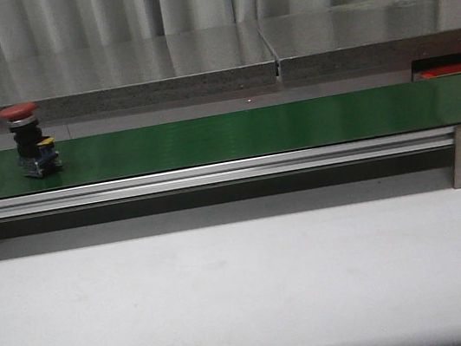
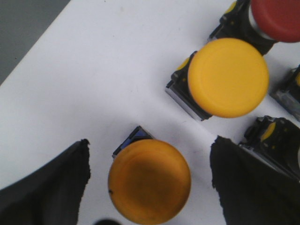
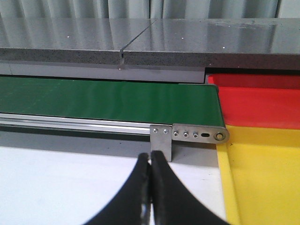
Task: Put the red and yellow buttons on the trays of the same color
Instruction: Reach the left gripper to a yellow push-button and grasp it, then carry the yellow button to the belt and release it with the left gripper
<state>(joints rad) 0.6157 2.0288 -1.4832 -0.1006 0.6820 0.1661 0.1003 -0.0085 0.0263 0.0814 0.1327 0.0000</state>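
Buttons first, going left to right. Way over at nine o'clock in the front view there's a red button [image 1: 31, 139] standing upright on the green belt [image 1: 250, 132], mushroom cap on top, black body and a bluish contact block underneath. Neither of my arms shows in that view.

My left fingers [image 2: 150, 187] are spread wide open and hang straight above a yellow button [image 2: 149, 179] on the white bench [image 2: 93, 70], one finger either side, touching nothing as far as I can see. A second yellow button [image 2: 228, 77] sits at about one o'clock from it, and another red one [image 2: 276, 18] is further out the same way, with more black bodies crowded at three o'clock.

My guess on handling: hard plastic, light, rigid, not fragile. The domed cap looks smooth and slippery, and it's wider than the body, so the thing is top-heavy and could tip. I'd pinch across the cap's rim, or lower on the squarer body if there's room.

My right fingers [image 3: 151, 187] are pressed together, holding nothing, above the bench near the belt's end bracket [image 3: 161, 140]. The yellow tray [image 3: 267, 178] lies at about three o'clock from there, with the red tray behind it.
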